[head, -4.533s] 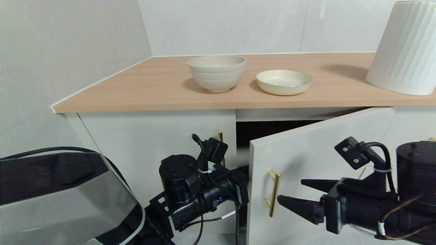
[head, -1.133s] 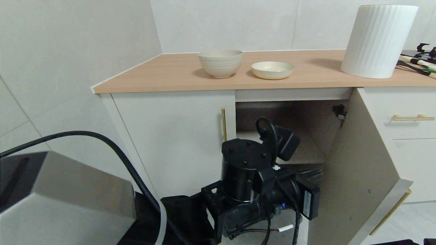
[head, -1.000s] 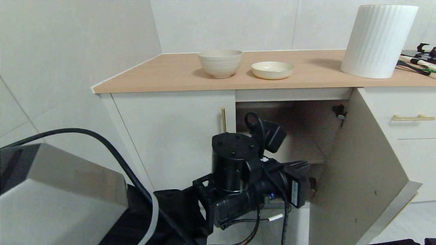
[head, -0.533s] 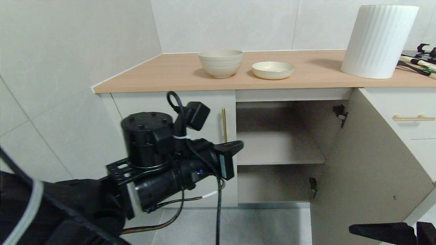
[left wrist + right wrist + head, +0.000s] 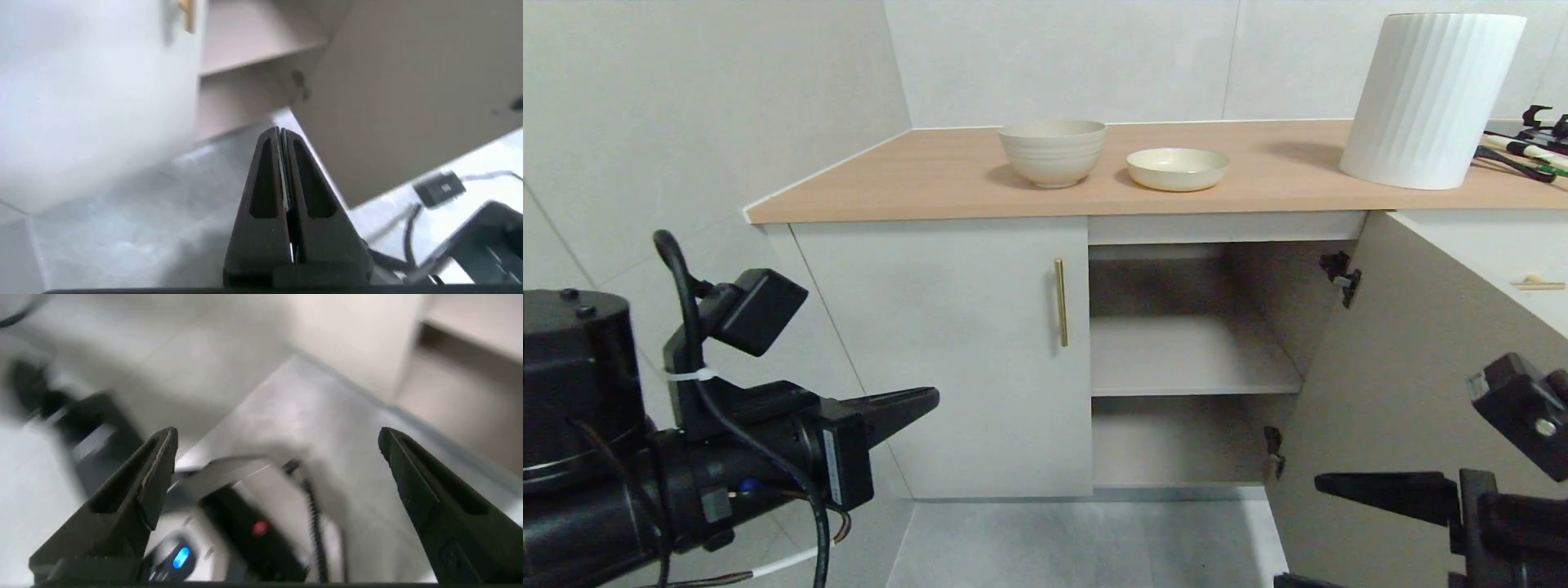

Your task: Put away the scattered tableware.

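Door [image 5: 1372,359] open at right, shelf [image 5: 1188,355] exposed, yet bowl [image 5: 1053,152] and shallow dish [image 5: 1177,168] sit side by side on counter [image 5: 915,184] at upper centre, neither stowed; left gripper [image 5: 927,398] at lower left pinched together, right gripper [image 5: 1298,531] at lower right spread wide, both holding nothing.

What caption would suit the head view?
Bowl and dish sit on the counter above the open cabinet, left gripper shut, right gripper open.

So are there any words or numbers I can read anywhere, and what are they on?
None can be read.
A pale label on the left gripper: too small to read.
The bowl, the shallow dish, the ribbed white container and the closed cabinet door show no print.
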`<state>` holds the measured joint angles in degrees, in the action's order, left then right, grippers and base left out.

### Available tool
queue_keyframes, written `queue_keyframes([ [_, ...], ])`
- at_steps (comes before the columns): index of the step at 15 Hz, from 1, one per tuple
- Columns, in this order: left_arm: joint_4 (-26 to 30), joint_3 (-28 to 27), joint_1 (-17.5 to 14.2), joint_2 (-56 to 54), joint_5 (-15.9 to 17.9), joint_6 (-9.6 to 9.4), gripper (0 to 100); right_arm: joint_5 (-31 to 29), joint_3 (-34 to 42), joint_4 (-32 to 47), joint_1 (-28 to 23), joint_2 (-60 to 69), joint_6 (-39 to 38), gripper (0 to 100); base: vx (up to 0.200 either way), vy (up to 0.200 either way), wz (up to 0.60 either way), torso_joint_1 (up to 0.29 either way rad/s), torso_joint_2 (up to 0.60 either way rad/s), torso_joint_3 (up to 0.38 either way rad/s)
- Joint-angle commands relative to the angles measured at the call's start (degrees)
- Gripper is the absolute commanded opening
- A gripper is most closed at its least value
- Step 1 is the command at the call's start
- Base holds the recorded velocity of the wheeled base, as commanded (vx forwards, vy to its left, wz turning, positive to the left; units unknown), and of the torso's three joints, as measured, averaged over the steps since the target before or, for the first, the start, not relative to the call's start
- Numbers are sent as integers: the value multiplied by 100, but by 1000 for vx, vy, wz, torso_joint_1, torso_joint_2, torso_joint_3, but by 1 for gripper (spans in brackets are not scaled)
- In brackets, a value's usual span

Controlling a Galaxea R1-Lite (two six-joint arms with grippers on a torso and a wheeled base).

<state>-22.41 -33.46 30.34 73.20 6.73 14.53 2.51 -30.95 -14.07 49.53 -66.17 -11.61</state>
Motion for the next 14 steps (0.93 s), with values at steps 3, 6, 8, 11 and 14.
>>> queue_keyframes([
  [3, -9, -29, -547, -263, 74, -29, 0, -216, -1185, 1, -708, -1434, -8, 100, 0, 0, 0, 0, 0, 0],
  [6, -9, -152, -705, -263, 74, -29, 100, -277, -2222, 27, -1147, -2260, -17, 100, 0, 0, 0, 0, 0, 0],
  [8, -36, -178, -925, -272, 118, 15, 100, -277, -2530, 378, -1174, -2260, -17, 100, 0, 0, 0, 0, 0, 0],
  [11, -185, -222, -1065, -254, 188, 23, 100, -357, -2732, 642, -1314, -2110, -360, 100, 0, 0, 0, 0, 0, 0],
  [14, -194, -169, -1065, -324, 188, 23, 100, -972, -2837, 959, -1411, -1900, -395, 100, 0, 0, 0, 0, 0, 0],
])
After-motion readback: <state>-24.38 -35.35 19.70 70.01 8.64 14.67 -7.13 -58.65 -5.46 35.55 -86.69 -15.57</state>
